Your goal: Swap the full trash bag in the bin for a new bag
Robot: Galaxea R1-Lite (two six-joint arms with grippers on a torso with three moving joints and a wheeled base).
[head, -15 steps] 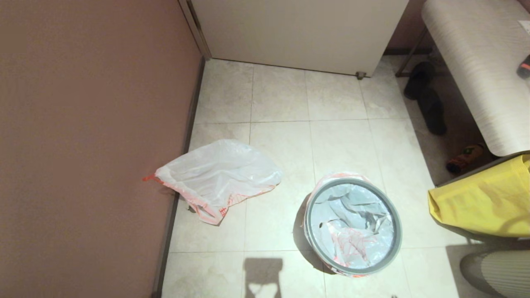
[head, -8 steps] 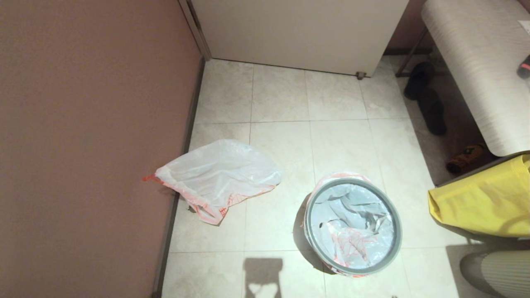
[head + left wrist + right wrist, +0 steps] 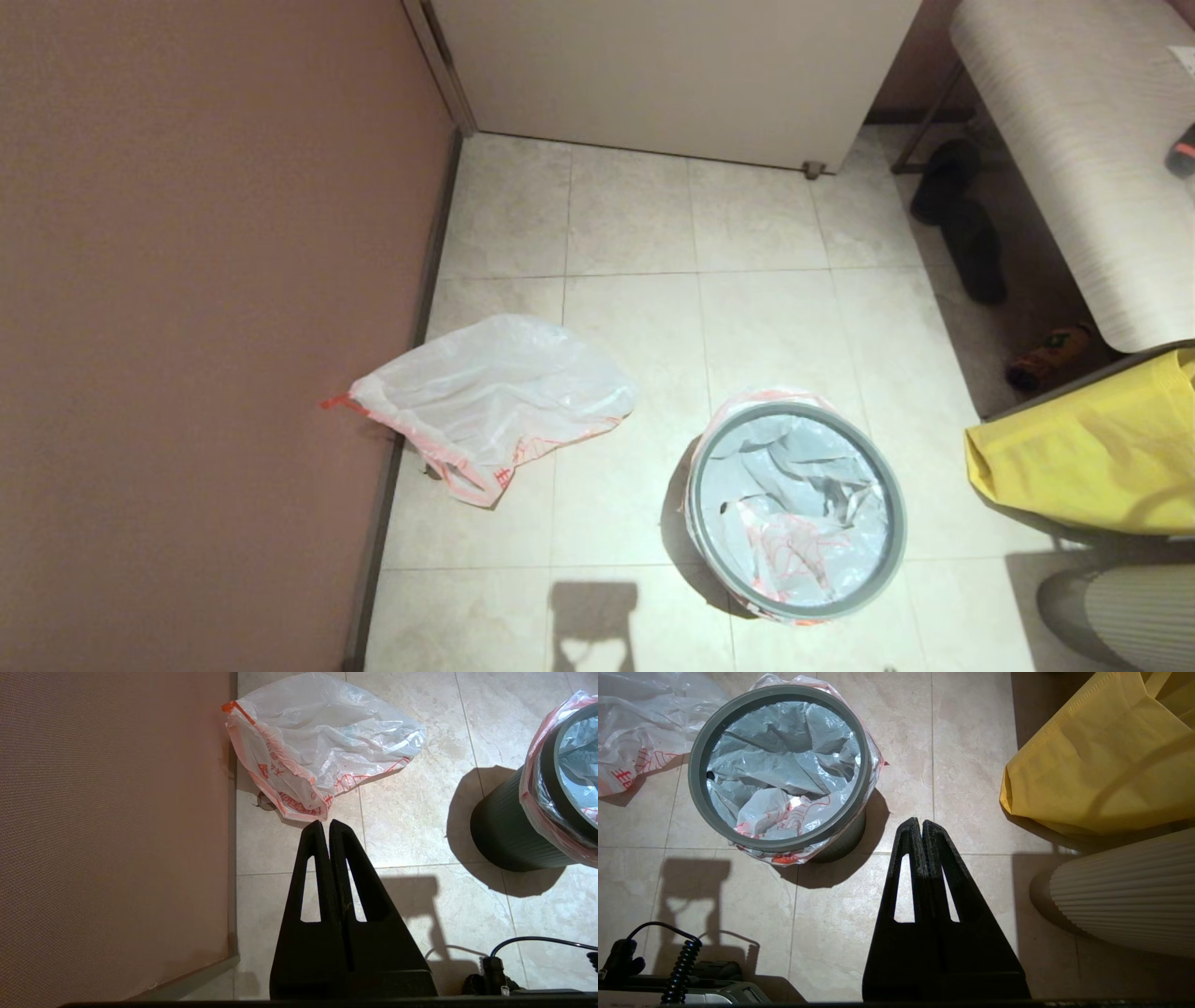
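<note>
The full trash bag lies bulgy on the floor tiles against the brown wall, its red-orange hem toward me; it also shows in the left wrist view. The black bin stands upright to its right, grey rim ring seated on top. The new bag lines the bin, its red-orange drawing visible inside and its hem folded out under the ring. My left gripper hangs shut and empty above the floor, short of the full bag. My right gripper is shut and empty beside the bin.
A yellow fabric bag sits right of the bin, with a ribbed white cylinder in front of it. A padded bench and dark slippers are at the back right. A white door stands at the far side.
</note>
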